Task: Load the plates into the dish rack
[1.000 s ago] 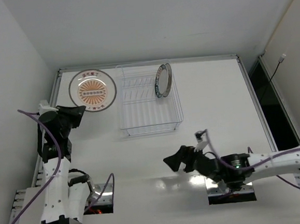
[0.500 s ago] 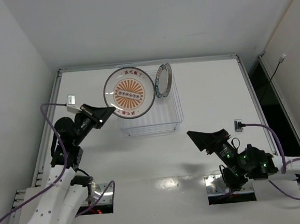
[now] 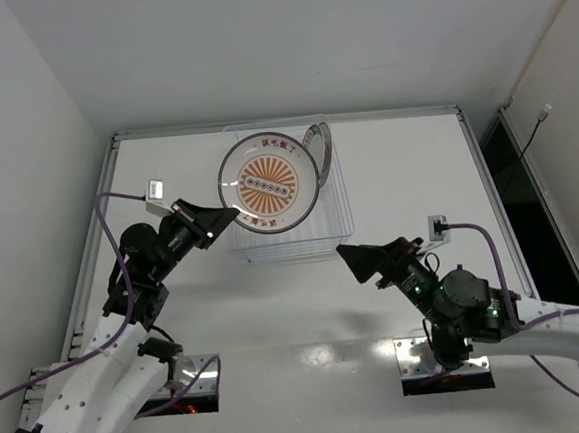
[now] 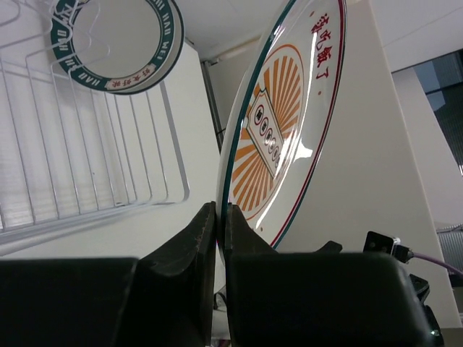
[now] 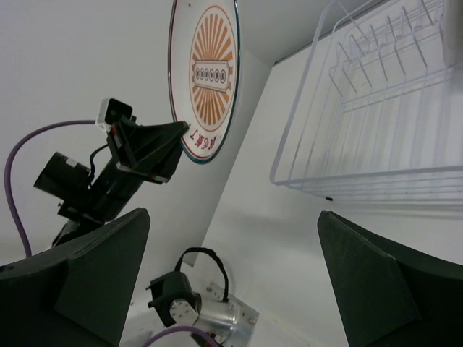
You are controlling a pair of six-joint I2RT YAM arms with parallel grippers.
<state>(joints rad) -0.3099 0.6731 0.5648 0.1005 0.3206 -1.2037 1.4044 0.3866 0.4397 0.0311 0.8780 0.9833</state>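
My left gripper (image 3: 221, 218) is shut on the lower rim of the orange sunburst plate (image 3: 269, 184) and holds it tilted on edge in the air over the left half of the dish rack (image 3: 338, 221). In the left wrist view the jaws (image 4: 221, 217) pinch the plate's (image 4: 282, 130) edge. The dark-rimmed plate (image 3: 319, 154) stands upright in the rack's back right slots; it also shows in the left wrist view (image 4: 119, 43). My right gripper (image 3: 365, 261) is open and empty, in front of the rack.
The wire rack (image 5: 376, 123) stands at the table's back middle. In the right wrist view the held plate (image 5: 205, 76) and the left gripper (image 5: 148, 148) show to the left of the rack. A raised rail (image 3: 262, 124) and white walls border the table.
My left gripper has lifted the orange plate off the table at the back left and carried it right, over the rack. The right gripper has risen and turned toward the rack.
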